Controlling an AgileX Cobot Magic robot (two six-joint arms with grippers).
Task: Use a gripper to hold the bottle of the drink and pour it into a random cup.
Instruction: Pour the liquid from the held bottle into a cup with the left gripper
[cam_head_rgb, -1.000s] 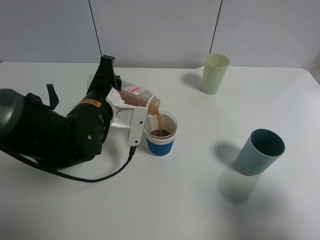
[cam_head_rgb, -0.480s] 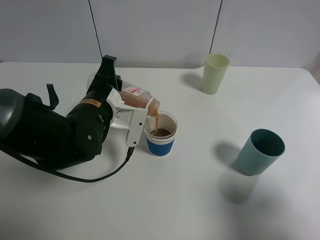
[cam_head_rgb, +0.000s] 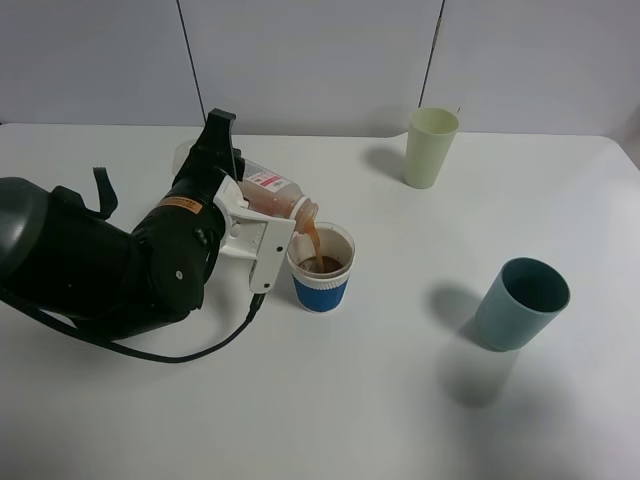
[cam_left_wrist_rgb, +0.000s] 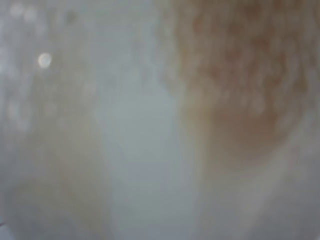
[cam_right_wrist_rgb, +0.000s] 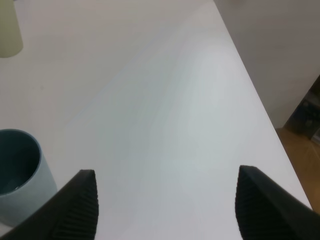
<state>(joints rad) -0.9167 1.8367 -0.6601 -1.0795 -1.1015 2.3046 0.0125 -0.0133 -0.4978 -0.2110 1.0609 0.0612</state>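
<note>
Bottle (cam_head_rgb: 272, 190) lies tipped almost flat, clenched in the left gripper (cam_head_rgb: 240, 200), its mouth just above the rim of the cup (cam_head_rgb: 321, 282), and brown drink streams in. Right gripper (cam_right_wrist_rgb: 165, 200) hangs empty, jaws spread, near the teal cup (cam_right_wrist_rgb: 17, 170).

The bottle (cam_head_rgb: 275, 192) is translucent plastic, the cup (cam_head_rgb: 321, 285) ribbed-sleeved paper, the table (cam_head_rgb: 350, 400) smooth matt.

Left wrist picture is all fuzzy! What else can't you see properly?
- Left wrist view: all blur; only a brown smear shows, too close to the lens.
- Right wrist view: the teal cup and pale green cup are cut off by the edges.
- Exterior high view: the left gripper covers part of the bottle.
</note>
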